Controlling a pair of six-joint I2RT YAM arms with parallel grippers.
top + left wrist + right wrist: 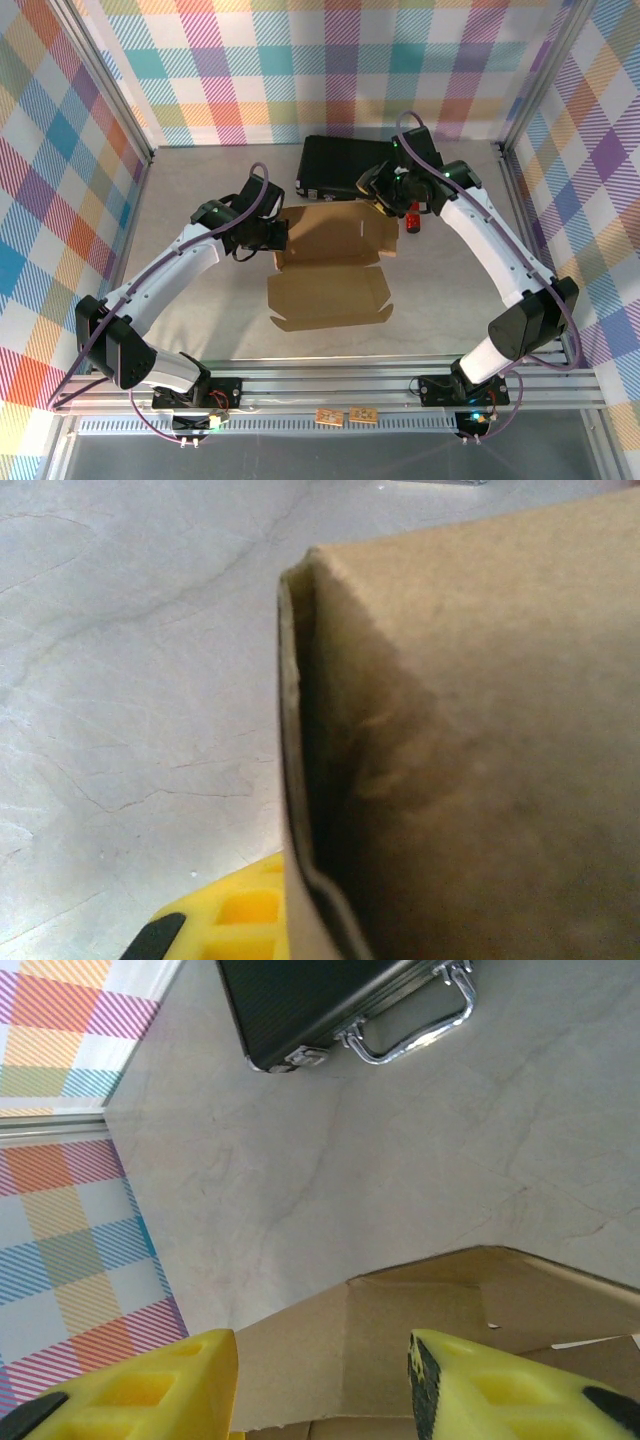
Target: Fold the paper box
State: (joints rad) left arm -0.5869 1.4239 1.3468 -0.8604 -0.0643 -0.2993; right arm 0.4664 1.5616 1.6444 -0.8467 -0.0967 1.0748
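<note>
Paper box sits mid-worktop, nearer the near edge. Tray part-formed; lid panel lies flat toward near edge.

Left gripper clenched, apparently pinching the box's left wall.

Right gripper released, empty, above the far-right corner.

Left to do, by my judgement: walls and lid tuck.

A pale grey table, marbled with faint veins, is seen in the top view; three things are carried directly on it; a small red object is set to the right; a brown paper box is laid near the middle, its near panel flat on the surface; a black case is laid flat behind it towards the far edge, its metal handle turned towards the box; bare surface is left between them.
</note>
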